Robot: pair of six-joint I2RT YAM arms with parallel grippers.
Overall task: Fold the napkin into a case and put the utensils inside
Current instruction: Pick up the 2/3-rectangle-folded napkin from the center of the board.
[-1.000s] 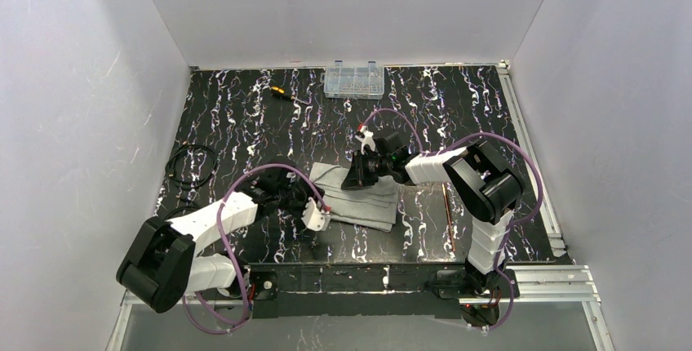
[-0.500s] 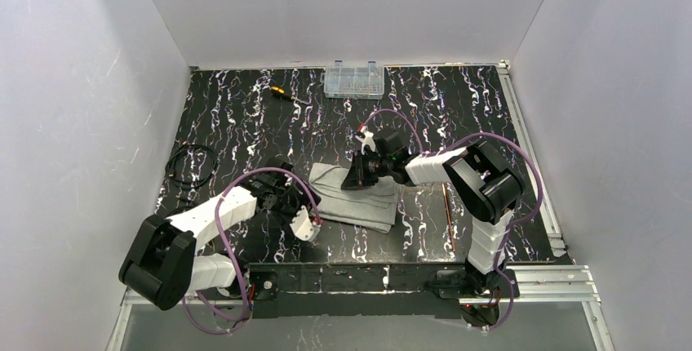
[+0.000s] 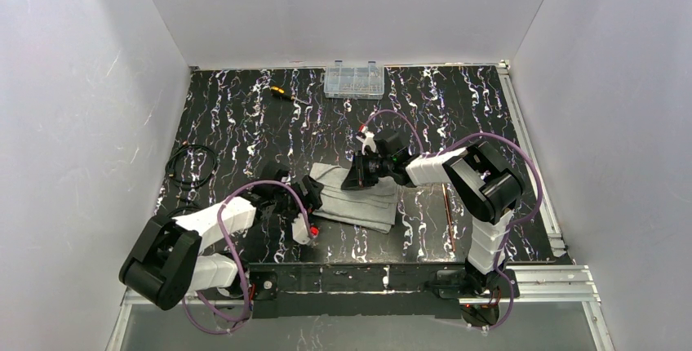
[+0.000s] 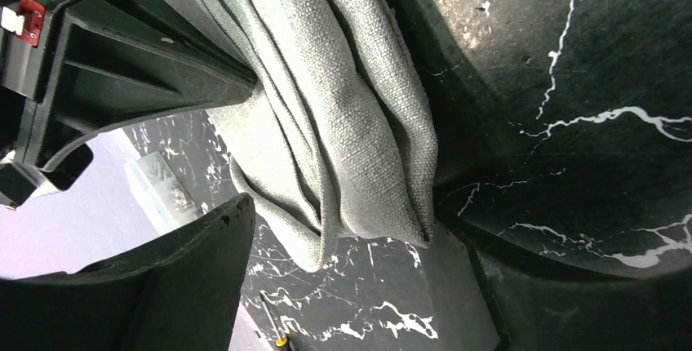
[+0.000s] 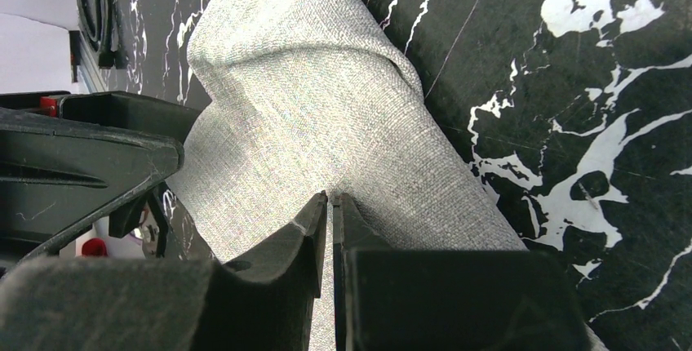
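Note:
The light-grey napkin (image 3: 357,198) lies folded into a narrow layered bundle at the table's middle front. My right gripper (image 3: 359,176) is shut on its top layer at the far edge; the right wrist view shows the fingertips (image 5: 333,202) pinched together on the cloth (image 5: 326,122). My left gripper (image 3: 308,206) is open and empty just left of the bundle's near-left corner. The left wrist view shows the layered cloth end (image 4: 351,122) beyond its spread fingers (image 4: 171,286). A thin copper utensil (image 3: 445,202) lies on the table right of the napkin.
A clear compartment box (image 3: 354,80) and an orange-handled screwdriver (image 3: 280,92) lie at the back. A coiled black cable (image 3: 189,165) lies at the left edge. White walls enclose the black marbled table (image 3: 245,122) on three sides.
My left gripper has drawn back toward the near left, away from the napkin's corner. The right gripper and the napkin have stayed put.

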